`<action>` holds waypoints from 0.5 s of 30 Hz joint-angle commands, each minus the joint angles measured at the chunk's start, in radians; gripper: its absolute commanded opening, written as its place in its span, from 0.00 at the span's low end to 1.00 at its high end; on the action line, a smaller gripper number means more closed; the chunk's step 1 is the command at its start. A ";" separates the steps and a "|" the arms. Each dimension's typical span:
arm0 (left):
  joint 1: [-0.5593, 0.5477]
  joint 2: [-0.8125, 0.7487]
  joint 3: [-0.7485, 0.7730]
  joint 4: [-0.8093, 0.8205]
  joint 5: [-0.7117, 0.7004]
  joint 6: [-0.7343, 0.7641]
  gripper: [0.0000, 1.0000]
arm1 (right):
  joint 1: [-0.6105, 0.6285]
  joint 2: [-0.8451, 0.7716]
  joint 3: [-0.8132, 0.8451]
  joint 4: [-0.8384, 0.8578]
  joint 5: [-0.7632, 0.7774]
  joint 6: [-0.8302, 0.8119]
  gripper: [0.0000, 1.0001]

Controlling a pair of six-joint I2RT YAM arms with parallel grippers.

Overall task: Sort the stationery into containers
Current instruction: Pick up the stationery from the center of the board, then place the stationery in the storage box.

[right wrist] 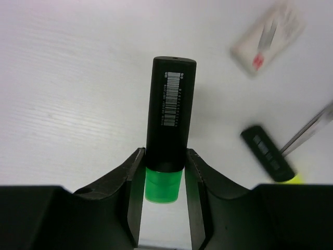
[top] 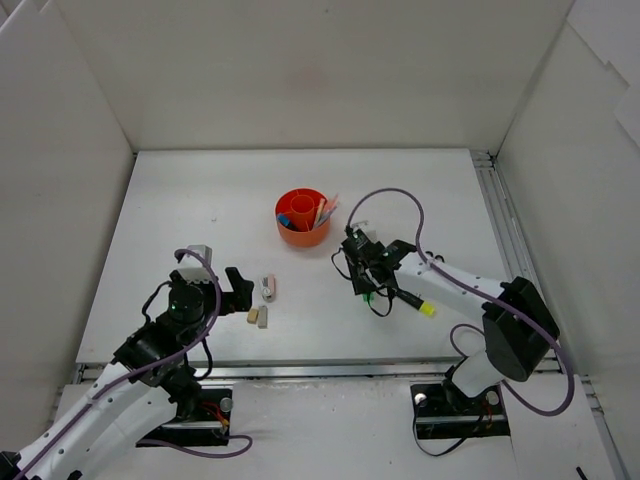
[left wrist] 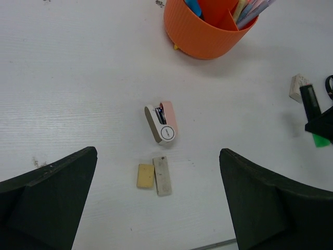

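The orange organiser (top: 303, 218) stands at mid-table with pens and a blue item in its compartments; the left wrist view shows its ribbed wall (left wrist: 203, 36). My right gripper (top: 365, 285) is shut on a black highlighter with a green end (right wrist: 170, 109), its fingers (right wrist: 132, 177) pressing both sides of the body just above the table. A second black highlighter with a yellow end (right wrist: 268, 153) lies to its right. My left gripper (left wrist: 158, 151) is open over a tan eraser (left wrist: 145, 175), a grey eraser (left wrist: 162, 175) and a small white-and-pink piece (left wrist: 162, 122).
A small white packet (right wrist: 268, 36) lies beyond the held highlighter. A thin blurred grey item (right wrist: 312, 130) crosses the right edge of the right wrist view. White walls enclose the table on three sides, with a rail along the right side (top: 500, 215).
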 commanded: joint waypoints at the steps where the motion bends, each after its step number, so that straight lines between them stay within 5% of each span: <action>1: -0.004 0.009 0.055 0.019 -0.033 0.012 1.00 | 0.070 -0.075 0.187 0.012 0.140 -0.366 0.00; 7: -0.004 -0.020 0.090 -0.032 -0.079 0.018 1.00 | 0.173 0.028 0.372 0.084 0.391 -1.042 0.00; 15: -0.004 -0.045 0.141 -0.181 -0.179 -0.057 0.99 | 0.174 0.175 0.543 0.101 0.250 -1.704 0.01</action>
